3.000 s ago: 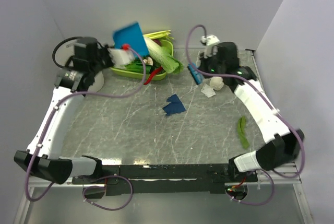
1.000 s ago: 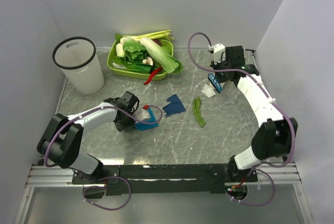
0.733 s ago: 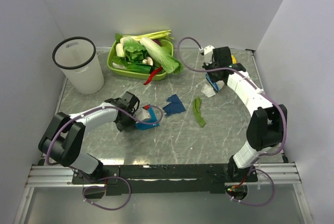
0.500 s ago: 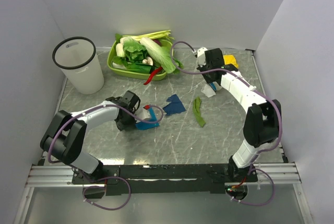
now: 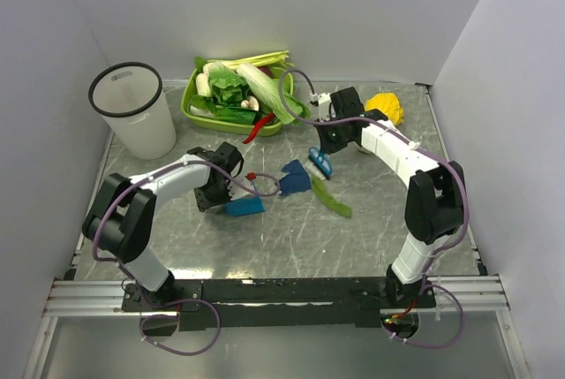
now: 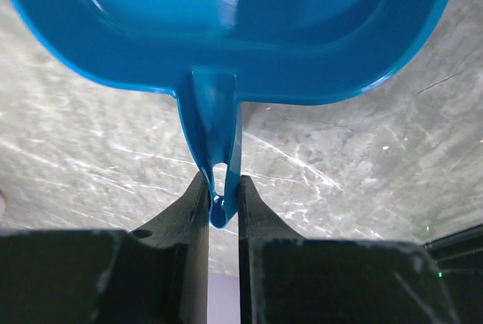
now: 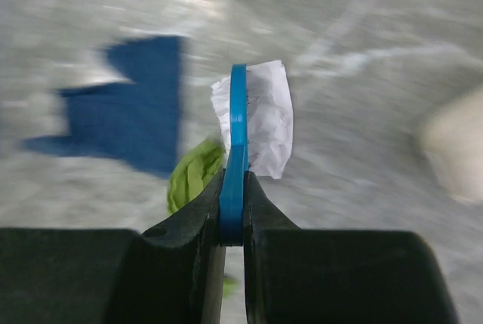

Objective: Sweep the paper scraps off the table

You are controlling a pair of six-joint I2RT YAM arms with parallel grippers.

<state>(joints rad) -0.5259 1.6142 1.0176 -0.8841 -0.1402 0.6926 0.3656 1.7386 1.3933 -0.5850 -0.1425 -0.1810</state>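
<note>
My left gripper [image 5: 218, 192] [image 6: 219, 186] is shut on the handle of the blue dustpan [image 5: 244, 207] [image 6: 226, 29], which rests on the table [image 5: 265, 246]. A red plug on my left gripper's cable is just behind the pan. My right gripper [image 5: 325, 142] [image 7: 232, 188] is shut on a thin blue brush [image 5: 320, 163] [image 7: 238, 128]. The brush touches a white scrap [image 7: 263, 116]. A dark blue scrap [image 5: 296, 178] [image 7: 128, 109] lies left of the brush. A green scrap [image 5: 331, 198] [image 7: 192, 173] lies beside it. The right wrist view is blurred.
A lime-green tray [image 5: 196, 114] of vegetables stands at the back. A white bin [image 5: 134, 118] stands at the back left. A yellow lump [image 5: 386, 107] lies at the back right. A pale blurred object [image 7: 453, 143] shows right of the brush. White walls ring the table.
My right arm has swung left from the back right, carrying the brush and white scrap up to the dark blue scrap and turning the green scrap. The yellow lump came into view. The dustpan shifted slightly.
</note>
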